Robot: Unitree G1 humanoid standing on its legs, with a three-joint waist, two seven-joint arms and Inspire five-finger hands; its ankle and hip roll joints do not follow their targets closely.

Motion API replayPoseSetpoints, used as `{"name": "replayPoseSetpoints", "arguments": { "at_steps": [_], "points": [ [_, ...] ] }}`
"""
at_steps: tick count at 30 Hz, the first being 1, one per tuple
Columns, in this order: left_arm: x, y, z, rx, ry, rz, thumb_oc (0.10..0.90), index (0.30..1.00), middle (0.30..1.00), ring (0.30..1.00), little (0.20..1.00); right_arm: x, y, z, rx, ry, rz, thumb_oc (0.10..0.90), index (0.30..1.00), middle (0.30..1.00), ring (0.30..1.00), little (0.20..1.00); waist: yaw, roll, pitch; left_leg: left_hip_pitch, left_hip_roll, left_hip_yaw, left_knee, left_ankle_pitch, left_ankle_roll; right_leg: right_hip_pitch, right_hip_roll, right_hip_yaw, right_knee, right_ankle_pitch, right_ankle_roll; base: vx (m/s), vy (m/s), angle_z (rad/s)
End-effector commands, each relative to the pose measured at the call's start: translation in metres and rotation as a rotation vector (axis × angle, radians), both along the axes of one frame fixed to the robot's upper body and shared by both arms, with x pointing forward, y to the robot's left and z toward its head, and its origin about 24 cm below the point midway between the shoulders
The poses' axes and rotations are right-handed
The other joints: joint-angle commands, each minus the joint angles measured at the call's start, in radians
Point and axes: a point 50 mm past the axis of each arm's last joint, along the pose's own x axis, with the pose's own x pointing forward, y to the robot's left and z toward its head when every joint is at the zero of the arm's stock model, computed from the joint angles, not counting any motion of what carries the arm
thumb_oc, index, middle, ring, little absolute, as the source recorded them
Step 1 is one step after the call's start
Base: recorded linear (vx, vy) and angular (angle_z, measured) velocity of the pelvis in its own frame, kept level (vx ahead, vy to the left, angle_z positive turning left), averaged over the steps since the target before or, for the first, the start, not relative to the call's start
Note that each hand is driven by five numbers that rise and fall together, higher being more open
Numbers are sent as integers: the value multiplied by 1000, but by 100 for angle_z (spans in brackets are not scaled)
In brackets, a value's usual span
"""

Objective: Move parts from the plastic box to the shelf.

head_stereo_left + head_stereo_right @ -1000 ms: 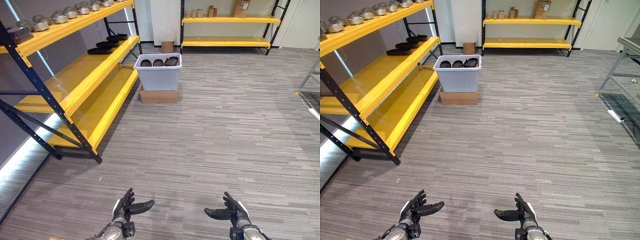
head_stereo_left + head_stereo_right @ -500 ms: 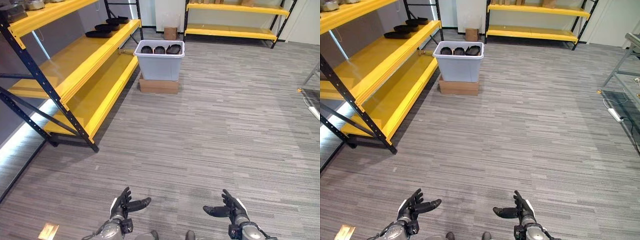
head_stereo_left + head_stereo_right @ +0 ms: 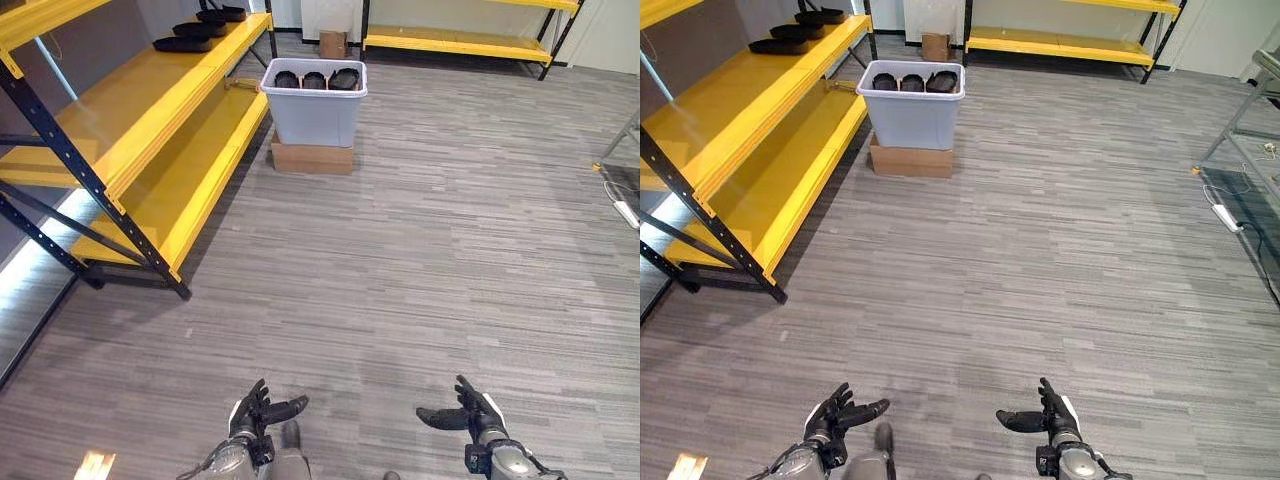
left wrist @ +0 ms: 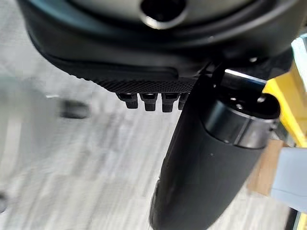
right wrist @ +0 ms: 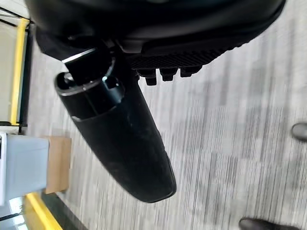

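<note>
Ahead and somewhat to the robot's left, the plastic box [image 3: 314,100] sits on a cardboard carton [image 3: 310,157] well apart from both hands, with dark parts [image 3: 314,79] lined up inside it in a row across its width. The left hand [image 3: 252,418] and the right hand [image 3: 478,418] hang low over the floor [image 3: 420,260], fingers loosely spread and holding nothing. The yellow shelf [image 3: 150,120] runs along the left, just beside the box, so the left hand is probably nearer.
</note>
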Motion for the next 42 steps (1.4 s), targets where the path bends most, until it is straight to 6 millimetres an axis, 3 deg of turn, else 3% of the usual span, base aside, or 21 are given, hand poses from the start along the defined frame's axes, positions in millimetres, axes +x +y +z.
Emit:
{"name": "replayPoseSetpoints", "arguments": {
  "at_steps": [1, 3, 4, 5, 8, 10, 12, 15, 17, 18, 20, 22, 24, 25, 28, 30, 32, 34, 37, 38, 42],
  "points": [
    [25, 10, 36, 37, -205, -12, 900, 1000, 1000, 1000, 1000, 45, 5, 41, 29, -255, 39, 900, 1000, 1000, 1000, 1000, 15, 30, -2, -23, -32, -33, -3, 22, 52, 68, -5, 68, 294, 354, -2, 514, 490, 27],
    [26, 10, 37, 51, -207, -30, 900, 1000, 1000, 1000, 1000, 46, 7, 42, 35, -260, 46, 900, 1000, 1000, 1000, 1000, 2, 41, 14, 15, -54, -30, -26, 12, 73, 9, -4, 85, 392, 372, -2, 387, 329, 22],
    [28, 11, 39, 71, -208, -57, 900, 1000, 1000, 1000, 1000, 42, 8, 39, 39, -243, 51, 900, 1000, 1000, 1000, 1000, -24, 70, 37, 84, -75, -43, -62, -11, 95, -108, 29, 88, 508, 340, 6, 569, 269, 61],
    [31, 10, 41, 71, -219, -62, 900, 1000, 1000, 1000, 1000, 42, 9, 39, 45, -243, 66, 900, 1000, 1000, 1000, 1000, -59, 86, 59, 155, -89, -63, -102, -18, 92, -239, 89, 80, 439, 258, -14, 745, 291, 57],
    [33, 9, 43, 60, -237, -59, 900, 1000, 1000, 1000, 1000, 42, 6, 42, 46, -254, 63, 900, 1000, 1000, 1000, 1000, -75, 91, 68, 253, -110, -67, -148, -57, 79, -246, 34, -21, 133, 231, -13, 519, 35, 24],
    [32, 8, 41, 54, -234, -59, 900, 1000, 1000, 1000, 1000, 43, 5, 42, 41, -254, 56, 900, 1000, 1000, 1000, 1000, -92, 95, 64, 317, -120, -86, -183, -86, 58, -261, 28, -4, -150, 290, 19, 526, -94, 53],
    [32, 9, 41, 60, -233, -59, 900, 1000, 1000, 1000, 1000, 43, 4, 43, 36, -255, 52, 900, 1000, 1000, 1000, 1000, -98, 86, 59, 360, -120, -94, -202, -112, 36, -275, -11, 10, -302, 362, 60, 516, -131, 27],
    [27, 10, 37, 61, -213, -60, 900, 1000, 1000, 1000, 1000, 43, 3, 46, 25, -269, 53, 900, 1000, 1000, 1000, 1000, -98, 83, 46, 443, -104, -90, -201, -147, 2, -244, -45, -105, -357, 430, 96, 451, -132, 33],
    [25, 6, 33, 57, -197, -77, 900, 1000, 1000, 1000, 1000, 40, 1, 45, 32, -262, 43, 900, 1000, 1000, 1000, 1000, -99, 78, 17, 483, -84, -98, -180, -173, -14, -213, -27, -158, -334, 423, 83, 574, -235, 19],
    [26, 4, 34, 53, -199, -87, 900, 1000, 1000, 1000, 1000, 40, 1, 44, 38, -261, 36, 900, 1000, 1000, 1000, 1000, -118, 73, 9, 495, -74, -100, -163, -191, -18, -209, -12, -118, -347, 437, 74, 743, -340, 50],
    [30, 1, 35, 42, -212, -87, 900, 1000, 1000, 1000, 1000, 38, -1, 43, 46, -258, 34, 900, 1000, 1000, 1000, 1000, -135, 91, -3, 520, -13, -103, -103, -139, -65, -195, 49, -89, -308, 391, 44, 574, -300, 98],
    [30, -1, 34, 25, -211, -63, 900, 1000, 1000, 1000, 1000, 40, 1, 42, 43, -247, 60, 900, 1000, 1000, 1000, 1000, -134, 101, -10, 478, 25, -98, 29, 0, -97, -171, 96, -88, -298, 359, 1, 482, -292, 10],
    [26, -1, 32, -7, -213, -20, 900, 1000, 1000, 1000, 1000, 44, 5, 47, 44, -267, 106, 900, 1000, 1000, 1000, 1000, -113, 85, -12, 391, 3, -148, 271, 122, -107, -126, 130, -86, -301, 314, -39, 517, -385, -91],
    [25, 0, 34, -13, -225, -3, 900, 1000, 1000, 1000, 1000, 48, 3, 50, 30, -277, 131, 900, 1000, 1000, 1000, 1000, -84, 66, 12, 279, -20, -142, 513, 155, -113, -75, 147, -67, -300, 277, -67, 556, -436, -17],
    [26, 0, 37, -16, -235, -7, 900, 1000, 1000, 1000, 1000, 47, -3, 51, 0, -272, 119, 900, 1000, 1000, 1000, 1000, -44, 43, 51, 132, 13, -59, 623, 106, -85, 12, 162, -55, -317, 229, -93, 393, -312, -49],
    [21, 2, 34, -9, -217, -2, 900, 1000, 1000, 1000, 1000, 46, -8, 50, -8, -266, 89, 900, 1000, 1000, 1000, 1000, -16, 36, 64, -4, 21, 11, 543, 57, -74, 58, 165, -56, -329, 202, -89, 309, -134, -56],
    [15, 5, 31, -7, -197, 16, 900, 1000, 1000, 1000, 1000, 43, -9, 47, -15, -252, 82, 900, 1000, 1000, 1000, 1000, -3, 43, 63, -27, 45, 34, 401, 61, -69, 82, 173, -48, -327, 178, -84, 359, -7, -69],
    [7, 8, 27, -10, -175, 42, 900, 1000, 1000, 1000, 1000, 39, -11, 43, -29, -229, 81, 900, 1000, 1000, 1000, 1000, 13, 53, 56, -14, 83, 33, 150, 97, -66, 117, 176, -36, -323, 150, -73, 402, 87, -91],
    [4, 10, 24, 1, -159, 54, 900, 1000, 1000, 1000, 1000, 32, -13, 39, -43, -212, 74, 900, 1000, 1000, 1000, 1000, 18, 76, 55, 42, 181, 4, -233, 253, -116, 159, 183, -33, -297, 96, -63, 410, 139, -105],
    [4, 11, 23, -4, -150, 63, 900, 1000, 1000, 1000, 1000, 29, -16, 38, -48, -200, 69, 900, 1000, 1000, 1000, 1000, 11, 83, 53, 29, 222, -1, -279, 267, -137, 178, 189, -26, -275, 67, -65, 477, 178, -32],
    [4, 10, 21, -12, -142, 67, 900, 1000, 1000, 1000, 1000, 24, -17, 35, -37, -190, 48, 900, 1000, 1000, 1000, 1000, -1, 89, 37, 15, 237, 36, -279, 280, -153, 221, 203, -17, -254, 25, -67, 336, 130, 13]
  ]
}}
